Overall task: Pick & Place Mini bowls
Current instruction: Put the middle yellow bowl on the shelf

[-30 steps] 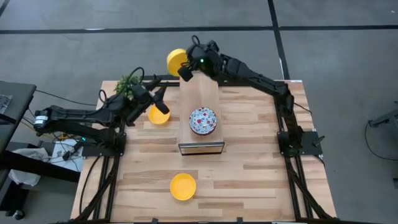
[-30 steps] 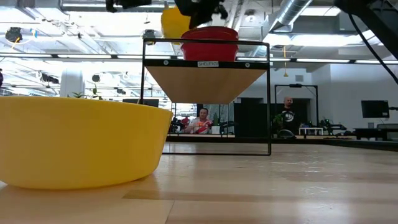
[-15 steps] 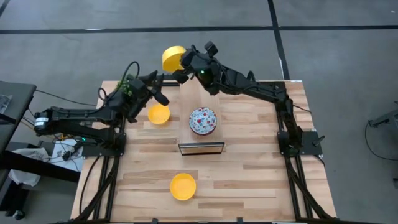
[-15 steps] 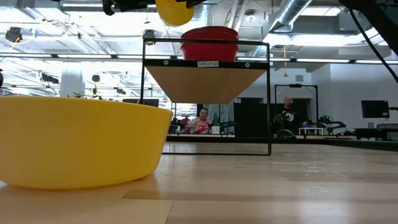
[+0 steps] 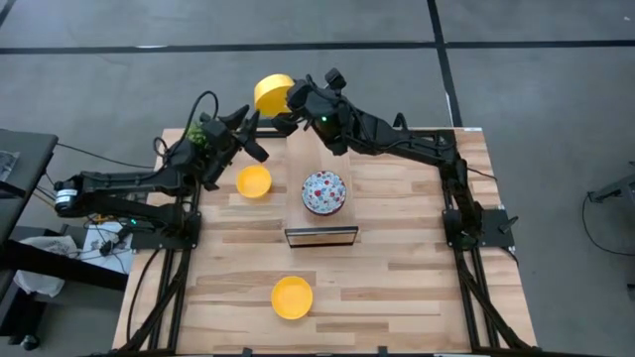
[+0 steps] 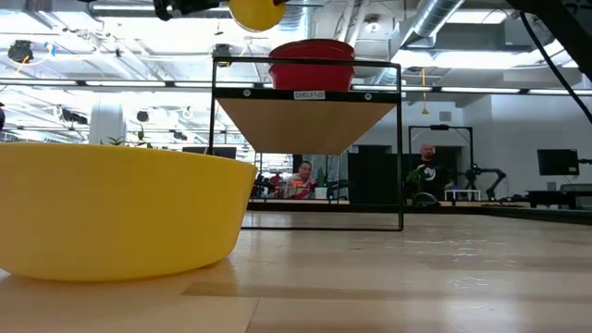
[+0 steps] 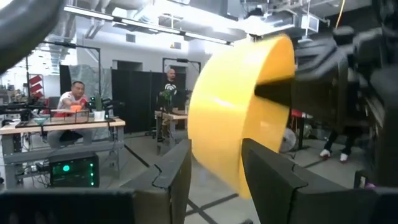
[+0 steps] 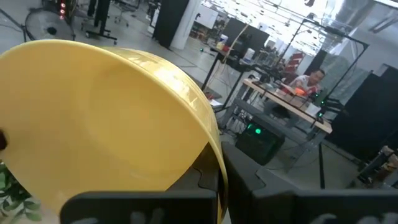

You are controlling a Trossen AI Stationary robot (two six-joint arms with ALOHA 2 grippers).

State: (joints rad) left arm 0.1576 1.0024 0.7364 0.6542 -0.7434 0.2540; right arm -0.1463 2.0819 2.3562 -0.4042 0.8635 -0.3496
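My right gripper is shut on a yellow mini bowl, held high beyond the table's far edge, left of the shelf. The bowl is tipped on its side. My left gripper is open and points up at this bowl from the left. Its fingers stand on either side of the bowl's lower edge, and I cannot tell whether they touch it. A floral mini bowl sits on the shelf top. One yellow bowl rests on the table left of the shelf, and another near the front edge. My right gripper holds the yellow bowl by its rim, one finger inside the bowl and one outside. The fingers come about level from the table's right. The bowl is lifted high and tipped on its side, hollow toward the right wrist camera.
The wire-framed shelf stands mid-table. A small green plant sits at the table's far left corner, just behind my left arm. In the low view the front yellow bowl fills the left foreground. People sit in the room beyond.
My right gripper has carried the yellow bowl a little up and toward the table's left, turning its wrist, so the bowl now faces more sideways. My left gripper has swung toward the far edge and tipped upward toward the bowl, staying open.
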